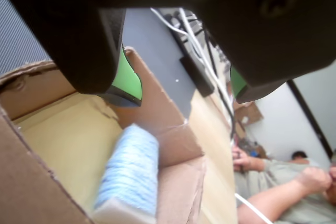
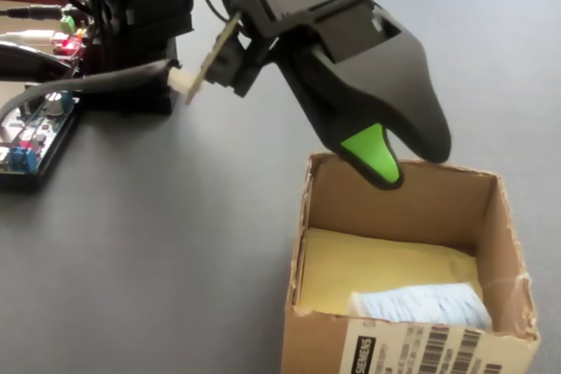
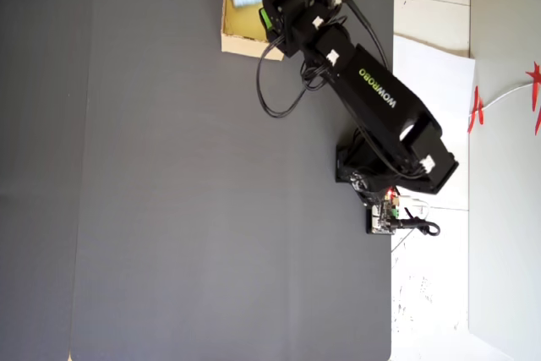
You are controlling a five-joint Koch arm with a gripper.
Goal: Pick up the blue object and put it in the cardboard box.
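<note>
The blue block [image 2: 421,304] lies inside the box [image 2: 495,216], against its near wall in the fixed view, behind a partly cropped SIEMENS label [image 2: 421,352]. The gripper [image 1: 184,90] hangs above, spread wide and empty; WOWROBO marks the arm [image 3: 376,88].

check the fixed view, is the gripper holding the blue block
No, the blue object lies on the cardboard box floor, clear of the gripper above.

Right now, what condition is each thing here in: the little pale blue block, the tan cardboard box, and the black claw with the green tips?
Pale blue soft block: lying inside the box, against a wall, not held.
Tan cardboard box: open at the top, upright on the dark mat, holding the block.
Black gripper with green tips: open, empty, poised above the box.
Dark grey mat: flat, under the box and arm.
</note>
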